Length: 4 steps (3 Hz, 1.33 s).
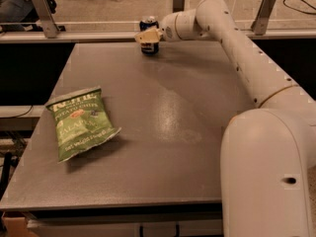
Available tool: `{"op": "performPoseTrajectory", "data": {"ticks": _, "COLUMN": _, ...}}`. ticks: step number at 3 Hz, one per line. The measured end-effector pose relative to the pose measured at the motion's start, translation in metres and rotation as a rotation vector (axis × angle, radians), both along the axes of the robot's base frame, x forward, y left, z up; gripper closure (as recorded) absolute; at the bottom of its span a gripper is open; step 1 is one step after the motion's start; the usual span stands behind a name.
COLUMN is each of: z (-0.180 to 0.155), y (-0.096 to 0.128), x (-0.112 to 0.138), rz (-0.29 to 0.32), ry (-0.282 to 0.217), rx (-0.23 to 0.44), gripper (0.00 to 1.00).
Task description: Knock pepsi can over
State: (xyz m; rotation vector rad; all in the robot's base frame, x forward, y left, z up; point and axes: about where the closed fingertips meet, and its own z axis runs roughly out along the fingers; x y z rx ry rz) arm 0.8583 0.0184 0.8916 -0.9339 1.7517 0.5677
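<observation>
The pepsi can (149, 47), dark blue with a silver top rim, stands upright near the far edge of the grey table (163, 132). My gripper (146, 36) is at the end of the white arm reaching across from the right. Its pale fingers lie across the front of the can's upper half and hide part of it. The gripper looks to be touching the can.
A green chip bag (80, 122) lies flat on the left side of the table. My arm's large white base (269, 172) fills the right foreground and hides the table's right edge. A metal rail with posts (44, 14) runs behind the far edge.
</observation>
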Motion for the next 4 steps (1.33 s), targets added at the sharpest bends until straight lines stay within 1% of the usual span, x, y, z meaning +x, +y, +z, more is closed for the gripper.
{"op": "performPoseTrajectory", "data": {"ticks": 1, "z": 0.007, "y": -0.006, "x": -0.007, "rz": 0.003, "ry": -0.003, "rx": -0.006, "gripper": 0.64}}
{"op": "performPoseTrajectory", "data": {"ticks": 2, "z": 0.045, "y": -0.039, "x": -0.032, "rz": 0.029, "ry": -0.054, "rx": -0.08, "gripper": 0.95}}
{"op": "performPoseTrajectory", "data": {"ticks": 3, "z": 0.064, "y": -0.068, "x": -0.065, "rz": 0.093, "ry": -0.048, "rx": -0.196, "gripper": 1.0}}
{"op": "performPoseTrajectory", "data": {"ticks": 4, "z": 0.057, "y": -0.092, "x": -0.097, "rz": 0.166, "ry": 0.005, "rx": -0.352, "gripper": 1.0}}
